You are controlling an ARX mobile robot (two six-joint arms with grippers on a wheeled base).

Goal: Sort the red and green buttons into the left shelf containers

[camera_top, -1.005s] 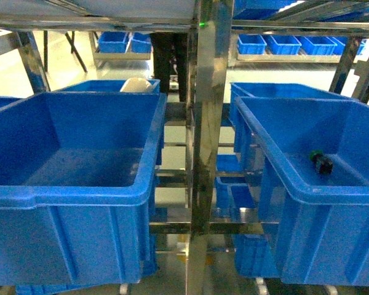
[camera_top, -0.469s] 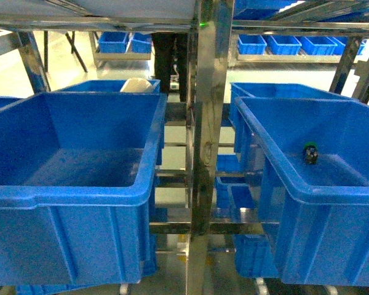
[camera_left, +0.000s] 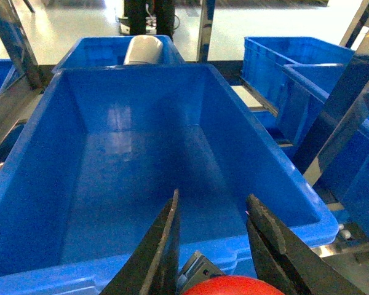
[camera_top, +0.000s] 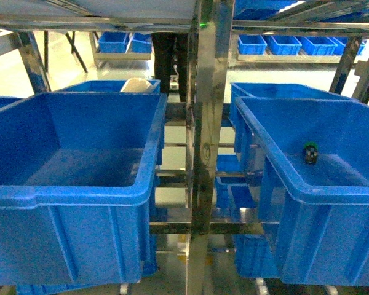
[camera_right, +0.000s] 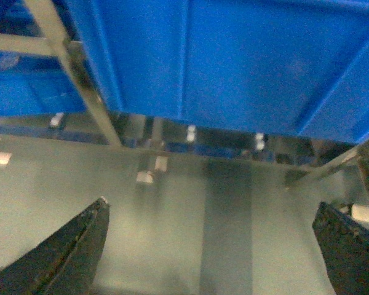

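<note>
The red button shows its cap at the bottom of the left wrist view, with part of its body above it, held between the dark fingers of my left gripper. That gripper hangs over the near rim of a large deep blue bin, which has nothing inside. In the head view this bin stands left of the steel post. The green button lies on the floor of the large bin to the right. My right gripper is open over the floor, below a bin's ribbed wall. Neither gripper shows in the head view.
A steel shelf post stands between the two large bins. Behind the left bin sits another blue bin holding a white object. Smaller blue bins line far shelves. Shelf rails cross the right wrist view.
The green button in the right bin has shifted left and farther back, then come to rest. The tip of my right gripper has left the head view, and the person's legs behind have shifted a little.
</note>
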